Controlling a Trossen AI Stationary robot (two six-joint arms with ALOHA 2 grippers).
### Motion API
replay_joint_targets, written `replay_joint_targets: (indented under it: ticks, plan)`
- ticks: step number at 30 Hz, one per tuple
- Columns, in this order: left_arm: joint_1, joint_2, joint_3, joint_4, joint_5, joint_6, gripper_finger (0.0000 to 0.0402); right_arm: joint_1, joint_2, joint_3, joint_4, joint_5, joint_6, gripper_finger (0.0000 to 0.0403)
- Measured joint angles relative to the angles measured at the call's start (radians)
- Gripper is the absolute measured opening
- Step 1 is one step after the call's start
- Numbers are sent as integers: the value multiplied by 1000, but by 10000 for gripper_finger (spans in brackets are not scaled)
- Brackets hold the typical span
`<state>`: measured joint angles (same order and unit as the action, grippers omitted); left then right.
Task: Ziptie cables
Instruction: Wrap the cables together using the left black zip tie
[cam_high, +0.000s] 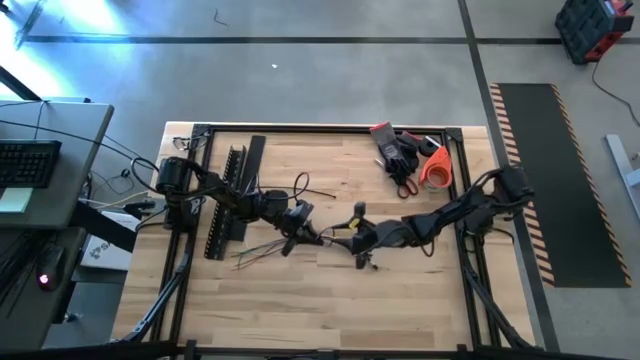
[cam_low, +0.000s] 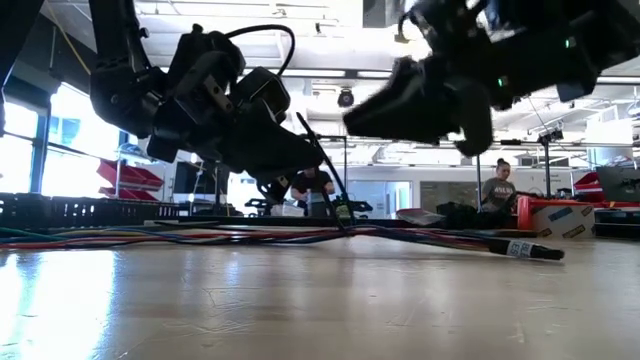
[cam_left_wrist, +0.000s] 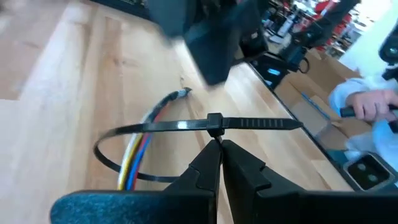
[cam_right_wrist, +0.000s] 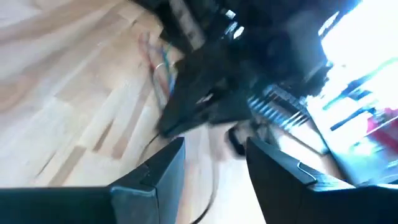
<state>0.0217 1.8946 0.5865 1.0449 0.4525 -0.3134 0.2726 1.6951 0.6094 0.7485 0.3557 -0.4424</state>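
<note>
Cables (cam_left_wrist: 138, 146) inside black zip-tie loop (cam_left_wrist: 112, 134)

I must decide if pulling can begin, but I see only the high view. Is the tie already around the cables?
Observer: Yes. In the left wrist view the tie makes a wide, loose loop around the cables, and its tail is passed through the head.
Operator: What holds it?
Observer: The left claw is shut on the tie, just under the head.
Operator: And the right claw?
Observer: The right claw is open, with nothing between its fingers.
</note>
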Motion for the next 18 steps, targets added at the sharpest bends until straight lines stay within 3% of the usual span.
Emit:
replay_joint_targets:
  ticks: [5,12,18]
  plan:
    - [-18,0,0,-1,-76,4,0,-46,40,-15,19,-43,77,161]
    - [-18,0,0,0,-98,0,0,-91,138,23,94,-54,32,174]
    - [-32,0,0,0,-99,1,0,-87,188,79,94,-24,-11,113]
